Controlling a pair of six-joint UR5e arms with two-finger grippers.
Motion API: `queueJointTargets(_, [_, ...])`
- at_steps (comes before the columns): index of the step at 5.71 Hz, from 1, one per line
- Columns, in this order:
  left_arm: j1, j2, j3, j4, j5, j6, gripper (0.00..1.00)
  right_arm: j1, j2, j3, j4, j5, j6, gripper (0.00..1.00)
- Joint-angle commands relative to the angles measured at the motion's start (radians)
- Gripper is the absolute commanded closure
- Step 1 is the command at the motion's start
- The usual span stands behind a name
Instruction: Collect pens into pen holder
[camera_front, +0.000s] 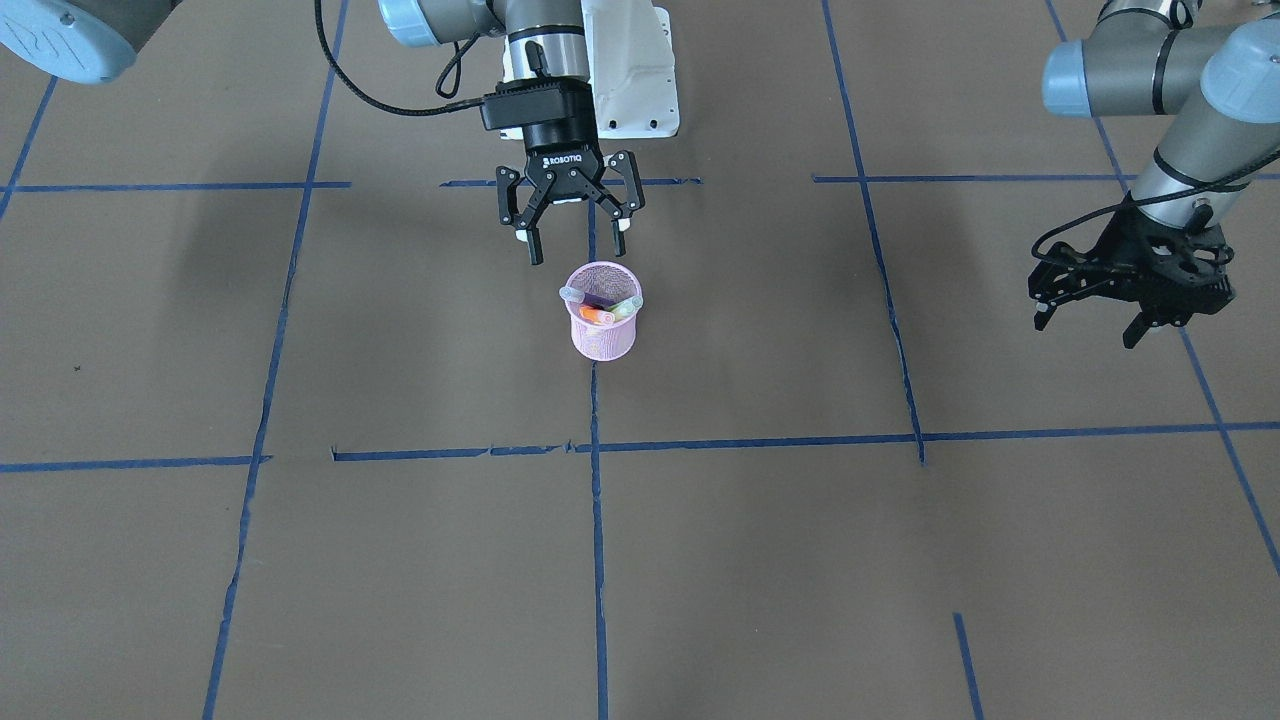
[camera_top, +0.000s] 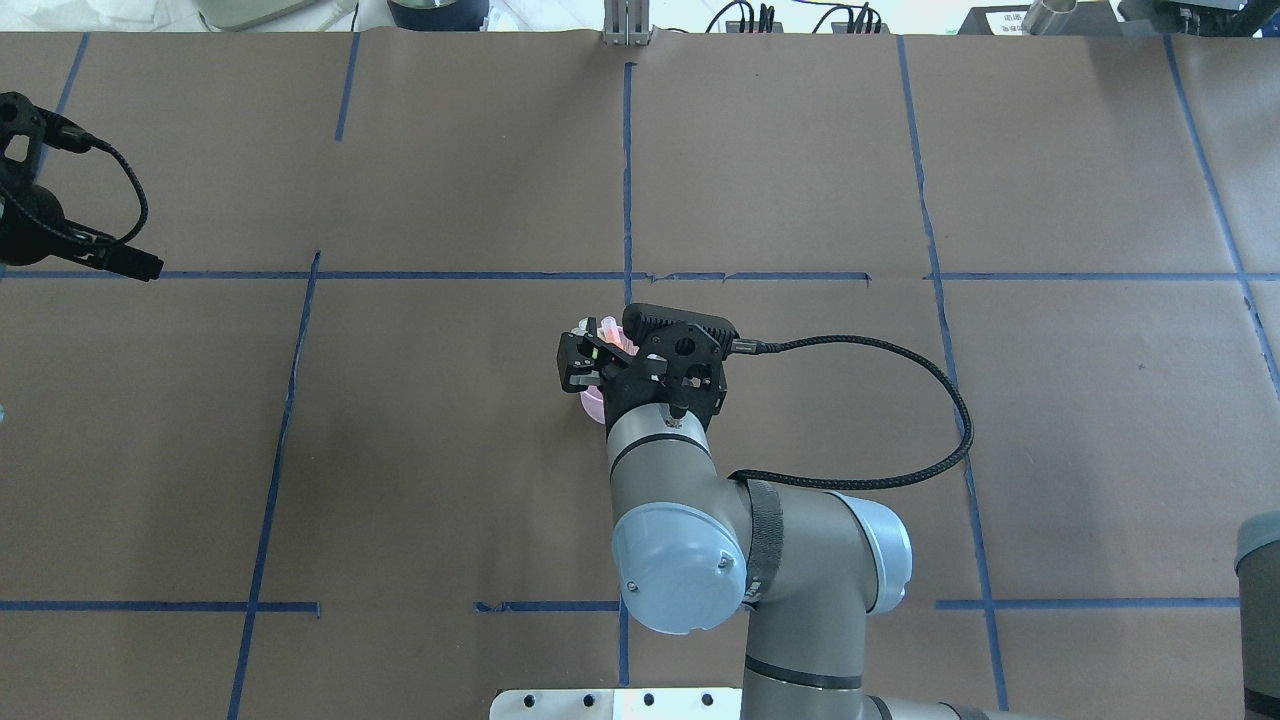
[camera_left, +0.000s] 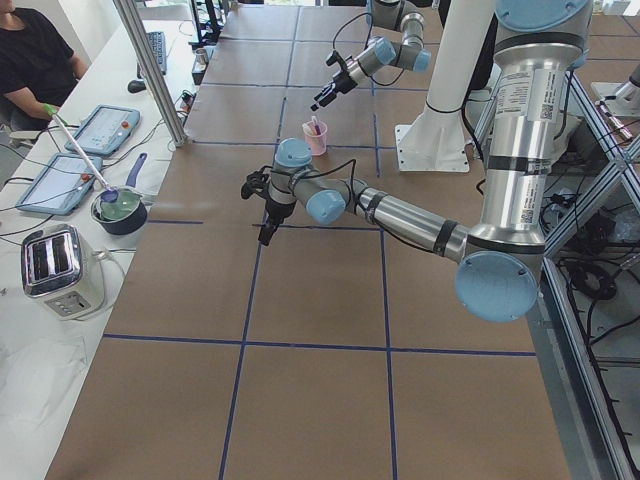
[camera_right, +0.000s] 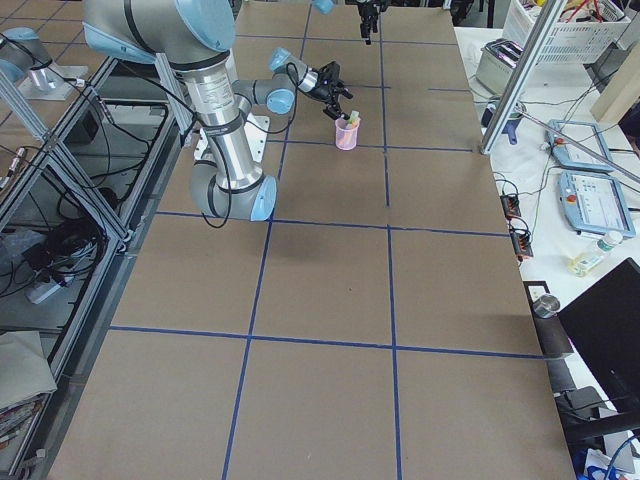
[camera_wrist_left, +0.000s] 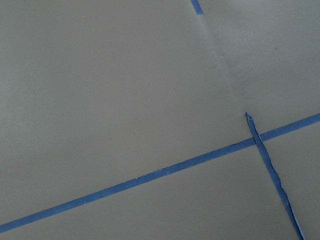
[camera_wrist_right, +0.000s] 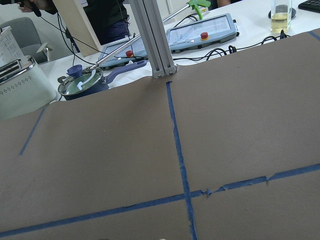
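The pink mesh pen holder (camera_front: 604, 338) stands upright near the table's middle on a blue tape line. Three pens lean inside it, cap ends up: purple (camera_front: 574, 295), orange (camera_front: 597, 316) and green (camera_front: 628, 306). My right gripper (camera_front: 578, 248) hangs open and empty just above the holder, on the robot's side of it. From overhead it covers most of the holder (camera_top: 591, 405). My left gripper (camera_front: 1085, 330) hovers open and empty far off toward the table's left end. The side views show the holder (camera_left: 315, 138) (camera_right: 347, 132) too.
Blue tape lines (camera_front: 596, 520) grid the brown table cover. The white arm base (camera_front: 632, 70) sits behind the holder. Beyond the far edge are a metal post (camera_left: 150, 70), a pot (camera_left: 120, 208), a toaster (camera_left: 55, 270), control tablets (camera_left: 100, 128) and a seated person (camera_left: 30, 50).
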Motion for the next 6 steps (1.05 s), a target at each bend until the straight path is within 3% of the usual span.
queueJointTargets(1, [-0.023, 0.059, 0.009, 0.000, -0.001, 0.156, 0.00, 0.093, -0.071, 0.088, 0.000, 0.209, -0.080, 0.01])
queueJointTargets(2, [-0.046, 0.061, 0.014, 0.012, -0.020, 0.202, 0.00, 0.157, -0.114, 0.123, 0.000, 0.362, -0.127, 0.01])
queueJointTargets(4, [-0.234, 0.085, 0.067, 0.046, -0.365, 0.201, 0.00, 0.313, -0.213, 0.139, -0.002, 0.620, -0.233, 0.00])
queueJointTargets(6, [-0.438, 0.130, 0.081, 0.129, -0.370, 0.207, 0.00, 0.529, -0.331, 0.139, 0.000, 0.904, -0.461, 0.01])
